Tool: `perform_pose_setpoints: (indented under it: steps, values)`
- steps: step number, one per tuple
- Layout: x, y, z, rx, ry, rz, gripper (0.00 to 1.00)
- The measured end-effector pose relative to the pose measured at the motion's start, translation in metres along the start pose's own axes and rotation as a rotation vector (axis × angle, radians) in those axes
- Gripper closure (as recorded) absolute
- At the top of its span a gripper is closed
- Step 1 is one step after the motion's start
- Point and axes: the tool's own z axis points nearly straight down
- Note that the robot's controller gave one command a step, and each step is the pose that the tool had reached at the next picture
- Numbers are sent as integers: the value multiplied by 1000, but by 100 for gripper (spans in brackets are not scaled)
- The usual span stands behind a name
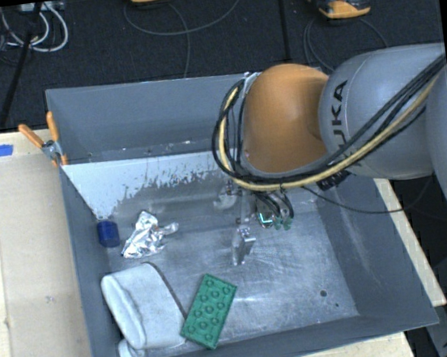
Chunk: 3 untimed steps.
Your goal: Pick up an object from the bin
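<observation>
My gripper (235,223) hangs low over the middle of the bin floor, under the arm's orange cover. Its two fingers stand apart, one fingertip (243,247) toward the front and the other toward the back; it is open and I see nothing between them. A green studded building plate (209,310) lies flat to the front left of the gripper, a short gap away. A crumpled piece of silver foil (145,234) lies to its left.
A white rolled cloth (138,307) lies along the front left wall, touching the green plate's left side. A small blue cap (107,232) sits by the left wall beside the foil. The arm and its cables cover the bin's back right.
</observation>
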Motion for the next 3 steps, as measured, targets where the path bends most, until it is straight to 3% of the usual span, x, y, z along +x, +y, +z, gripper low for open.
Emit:
perform_pose_setpoints:
  steps: [1, 2, 3]
  values:
    - [39, 24, 86, -2, -20, 28, 0]
    - [43, 24, 89, 0, -1, 29, 100]
    - [67, 56, -36, -2, -14, 10, 100]
